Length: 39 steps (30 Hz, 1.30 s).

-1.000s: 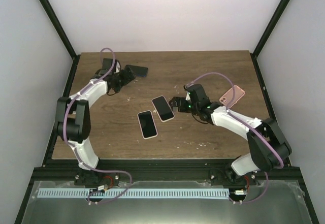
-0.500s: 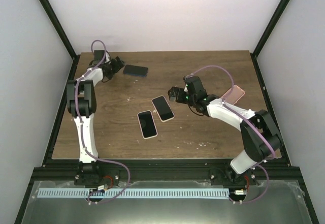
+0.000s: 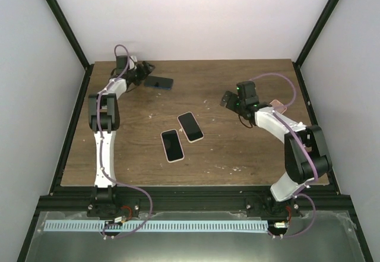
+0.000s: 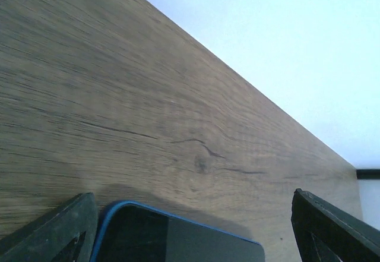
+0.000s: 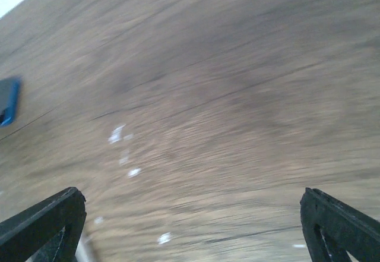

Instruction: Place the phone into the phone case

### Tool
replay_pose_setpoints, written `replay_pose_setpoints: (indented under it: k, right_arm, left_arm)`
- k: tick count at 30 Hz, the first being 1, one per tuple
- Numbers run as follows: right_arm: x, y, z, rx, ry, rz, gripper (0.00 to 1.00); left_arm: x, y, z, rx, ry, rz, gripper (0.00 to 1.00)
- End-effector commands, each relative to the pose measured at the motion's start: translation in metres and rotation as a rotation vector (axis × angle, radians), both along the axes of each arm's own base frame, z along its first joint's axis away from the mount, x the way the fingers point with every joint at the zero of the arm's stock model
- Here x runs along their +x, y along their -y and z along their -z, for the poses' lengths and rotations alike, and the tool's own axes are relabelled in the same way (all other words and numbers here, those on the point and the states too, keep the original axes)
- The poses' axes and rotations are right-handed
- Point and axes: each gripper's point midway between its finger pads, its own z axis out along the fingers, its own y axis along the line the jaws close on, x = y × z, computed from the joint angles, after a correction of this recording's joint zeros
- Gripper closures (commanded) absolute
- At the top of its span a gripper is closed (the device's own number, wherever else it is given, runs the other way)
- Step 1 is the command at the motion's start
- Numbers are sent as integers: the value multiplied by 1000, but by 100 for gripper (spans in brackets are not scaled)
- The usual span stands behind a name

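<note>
Two flat items lie face up at centre of the top view, just apart, both tilted toward the upper left: the lower pale-rimmed phone (image 3: 171, 145) and the upper pale-rimmed phone (image 3: 190, 126), each with a black face. Blue-rimmed phone (image 3: 159, 82), dark-faced, lies flat at upper left. Pink case (image 3: 278, 104) lies at right, partly hidden.

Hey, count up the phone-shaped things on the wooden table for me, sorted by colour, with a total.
Dark slab with blue rim: 1
Black-screened phones with pale rims: 2
Pink slab, partly hidden: 1
Total: 4
</note>
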Motion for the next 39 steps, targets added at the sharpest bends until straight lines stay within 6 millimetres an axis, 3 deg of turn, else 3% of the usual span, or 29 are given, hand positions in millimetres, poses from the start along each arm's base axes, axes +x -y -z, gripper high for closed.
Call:
replay_pose_setpoints:
  k: [1, 6, 9, 11, 15, 18, 24, 30, 39]
  right_arm:
    - [-1, 76, 6, -116, -80, 228, 0]
    - [-9, 137, 25, -175, -164, 359, 0]
    - [-8, 152, 39, -193, -182, 363, 1]
    - [-4, 157, 47, -192, -199, 355, 7]
    - [9, 161, 59, -199, -211, 337, 32]
    - [22, 161, 64, -194, -220, 315, 44]
    - [32, 160, 78, -197, -249, 288, 53]
    - [21, 159, 98, -208, -318, 271, 61]
    - [5, 151, 94, -161, -324, 247, 69]
  left_arm:
    - [-19, 51, 39, -71, -92, 96, 10]
    - [-31, 92, 48, -82, -106, 174, 11]
    - [-38, 112, 51, -112, -125, 207, 11]
    - [-44, 126, 51, -124, -131, 231, 12]
    - [-59, 150, 51, -127, -144, 268, 12]
    - [-70, 168, 51, -145, -150, 294, 12]
    - [-89, 210, 42, -149, -145, 375, 13]
    - [-112, 243, 38, -172, -151, 432, 13]
    - [-163, 277, 40, -178, -185, 519, 14]
